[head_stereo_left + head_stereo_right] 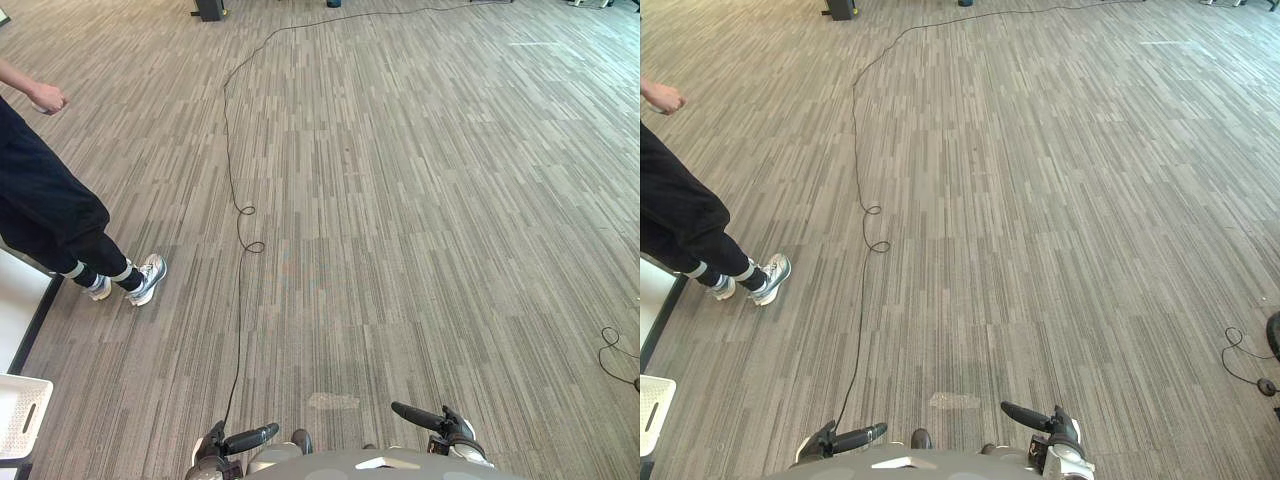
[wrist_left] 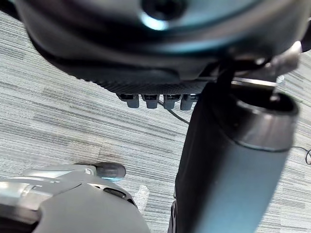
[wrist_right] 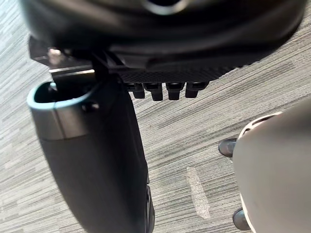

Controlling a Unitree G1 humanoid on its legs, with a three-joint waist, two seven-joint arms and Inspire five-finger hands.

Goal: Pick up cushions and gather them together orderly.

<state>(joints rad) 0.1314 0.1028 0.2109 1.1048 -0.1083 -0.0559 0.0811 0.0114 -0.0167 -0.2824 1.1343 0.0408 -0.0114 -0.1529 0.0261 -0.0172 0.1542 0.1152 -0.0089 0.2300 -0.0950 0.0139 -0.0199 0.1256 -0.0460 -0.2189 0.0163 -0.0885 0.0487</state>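
**A:** What are the hands doing?

**B:** The left hand and the right hand both hang low in front of the body. The fingers are relaxed and fairly straight, and they hold nothing.

**A:** And the cushions?

**B:** I cannot tell where they lie or how they look. Past the hands is grey striped carpet, with one pale patch just in front.

**A:** So what could go wrong?

**B:** Most likely the search itself. A person stands off to the left, shoes on the carpet, well apart from the hands. A white crate sits at the near left. I'd judge that a careless turn or step that way could bump either one. Reaching before a cushion is found would close the hands on nothing.
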